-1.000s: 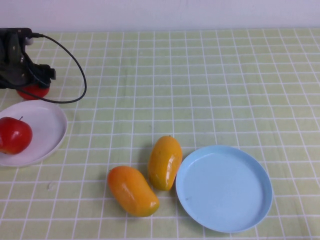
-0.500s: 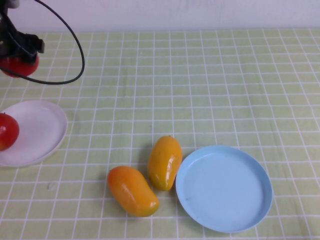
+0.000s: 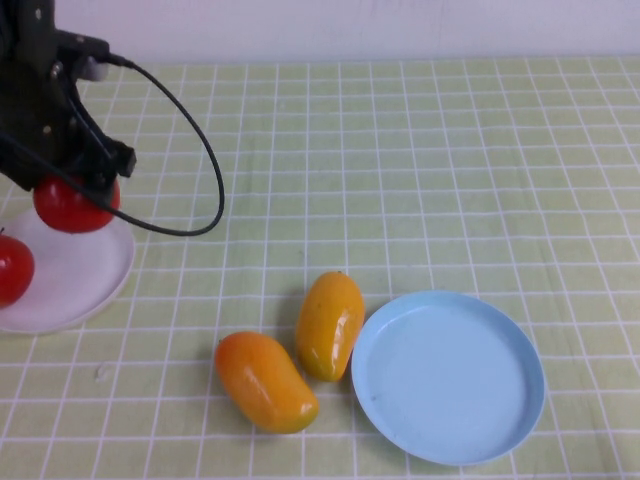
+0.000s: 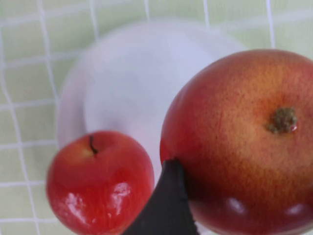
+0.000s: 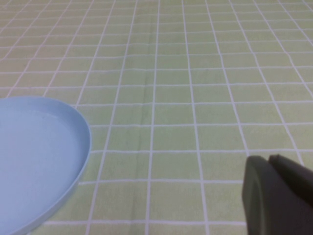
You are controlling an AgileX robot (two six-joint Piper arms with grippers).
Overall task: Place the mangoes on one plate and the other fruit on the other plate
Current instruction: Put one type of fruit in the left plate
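Left gripper (image 3: 78, 190) grips apple (image 3: 73, 204); right gripper (image 5: 279, 196) closed.

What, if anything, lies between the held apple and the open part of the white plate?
Nothing visible. The left hand holds the apple above the white plate; the other apple sits at the plate's left side. The right hand is parked.

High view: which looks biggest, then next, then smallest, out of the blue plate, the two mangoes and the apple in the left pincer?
1. Blue plate, clearly biggest.
2. The two mangoes look about alike, so I won't rank them.
3. Apple, smallest, but the left pincer hides its top and holds it off the table, so that is unsure.
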